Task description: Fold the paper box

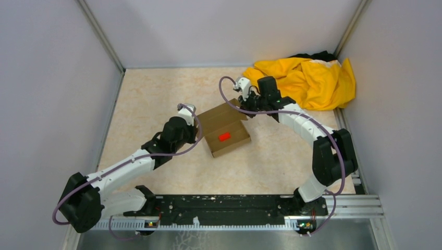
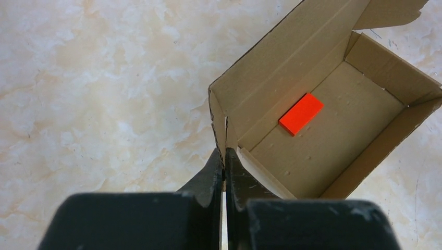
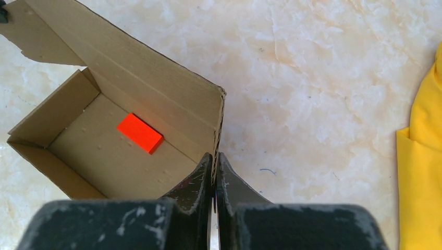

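While one paper box [image 1: 216, 119] sat open mid-tabletop [image 1: 156, 104] holding one red block [image 2: 301, 114], the left end effector [image 2: 224, 166] and the right end effector [image 3: 214, 166] each clamped a side flap of the box's lid; one yellow cloth [image 1: 307, 80] half hid a dark item [image 1: 315, 54].

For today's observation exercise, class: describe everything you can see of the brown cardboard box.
The paper box is plain brown cardboard, a small rectangular carton standing on the marbled table with its lid flap raised open. A red block lies on its floor. The left gripper and right gripper each pinch a side flap of the lid, at opposite ends.
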Available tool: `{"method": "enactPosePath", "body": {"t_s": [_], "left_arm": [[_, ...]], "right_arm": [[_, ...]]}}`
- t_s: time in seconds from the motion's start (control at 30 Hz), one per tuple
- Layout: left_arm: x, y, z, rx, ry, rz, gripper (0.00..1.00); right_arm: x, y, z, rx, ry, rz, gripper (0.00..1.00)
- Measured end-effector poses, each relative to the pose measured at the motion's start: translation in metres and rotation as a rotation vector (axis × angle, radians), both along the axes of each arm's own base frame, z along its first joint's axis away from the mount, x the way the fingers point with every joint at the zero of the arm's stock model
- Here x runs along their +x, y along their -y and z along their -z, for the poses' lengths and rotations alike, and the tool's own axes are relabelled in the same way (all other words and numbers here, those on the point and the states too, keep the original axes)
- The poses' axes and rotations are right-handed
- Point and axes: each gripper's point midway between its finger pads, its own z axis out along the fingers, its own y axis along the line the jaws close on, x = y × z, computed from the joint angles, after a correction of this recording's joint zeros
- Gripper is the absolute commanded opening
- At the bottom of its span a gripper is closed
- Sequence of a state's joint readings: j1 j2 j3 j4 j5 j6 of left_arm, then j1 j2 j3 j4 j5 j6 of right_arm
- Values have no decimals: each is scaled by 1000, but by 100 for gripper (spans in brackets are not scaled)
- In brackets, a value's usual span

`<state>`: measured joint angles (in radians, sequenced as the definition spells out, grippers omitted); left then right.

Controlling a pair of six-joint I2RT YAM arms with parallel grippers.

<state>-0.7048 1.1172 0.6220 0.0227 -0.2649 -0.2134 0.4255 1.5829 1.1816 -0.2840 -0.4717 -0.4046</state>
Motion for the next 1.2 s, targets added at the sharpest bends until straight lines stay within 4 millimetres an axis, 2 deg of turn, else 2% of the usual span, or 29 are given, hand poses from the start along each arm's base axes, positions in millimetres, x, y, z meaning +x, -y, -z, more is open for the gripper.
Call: {"method": "enactPosePath", "body": {"t_s": [0.33, 0.57, 0.9, 1.2], "left_arm": [[0, -3, 2, 5, -13, -21, 2], [8, -4, 5, 36, -36, -59, 1], [15, -9, 7, 59, -41, -101, 1], [26, -9, -13, 45, 2, -138, 1]], "right_arm": [[-6, -5, 17, -33, 3, 42, 0], [-15, -5, 25, -64, 28, 100, 0], [-23, -9, 25, -74, 102, 183, 0], [-16, -15, 12, -66, 196, 257, 0]]}}
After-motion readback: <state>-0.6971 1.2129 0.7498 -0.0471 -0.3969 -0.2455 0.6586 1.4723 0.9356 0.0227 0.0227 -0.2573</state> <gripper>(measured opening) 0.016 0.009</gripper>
